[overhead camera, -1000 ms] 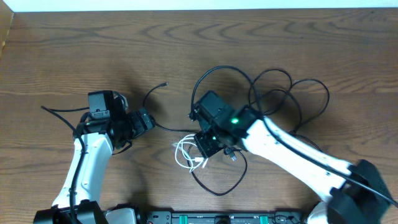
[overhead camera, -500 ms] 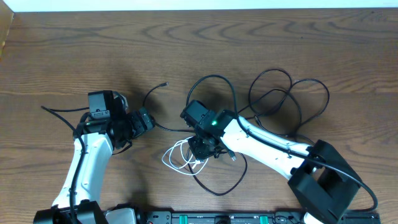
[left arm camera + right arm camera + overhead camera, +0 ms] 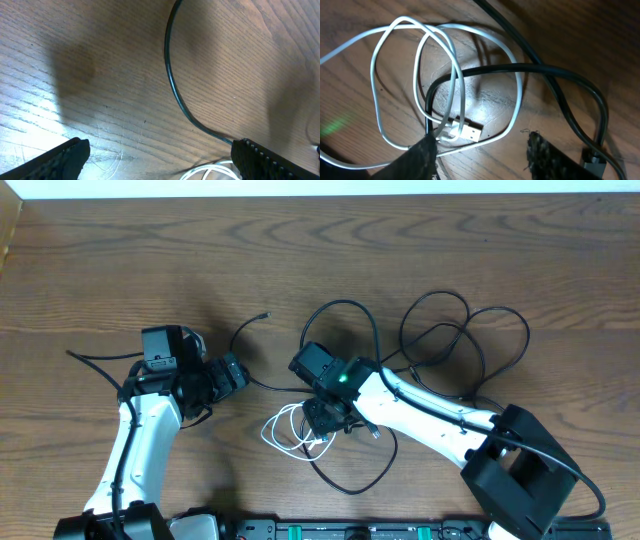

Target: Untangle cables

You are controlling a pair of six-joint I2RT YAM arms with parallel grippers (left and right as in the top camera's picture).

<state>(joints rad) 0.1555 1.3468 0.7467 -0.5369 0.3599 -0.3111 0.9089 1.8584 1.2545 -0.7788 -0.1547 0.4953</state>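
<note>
The white cable (image 3: 285,430) lies in small loops at the front centre, and its USB plug (image 3: 467,132) rests flat on the wood. The long black cable (image 3: 465,330) sprawls in wide loops to the right, runs under my right arm, and one strand (image 3: 520,69) crosses the white loops (image 3: 445,55). My right gripper (image 3: 322,418) hovers over the white loops; in the right wrist view the right gripper (image 3: 482,150) has its fingers apart, gripping nothing. My left gripper (image 3: 235,373) stands wide open beside the black cable's left end; below the left gripper (image 3: 160,160) are the black strand (image 3: 172,85) and the white loop (image 3: 210,172).
A black equipment rail (image 3: 350,530) runs along the front edge of the wooden table (image 3: 120,260). The right arm's base (image 3: 520,480) sits at the front right. The black cable's plug tip (image 3: 266,315) points to the back, left of centre.
My right gripper moved down, then its jaws opened and let the white cable go. The left arm stayed still.
</note>
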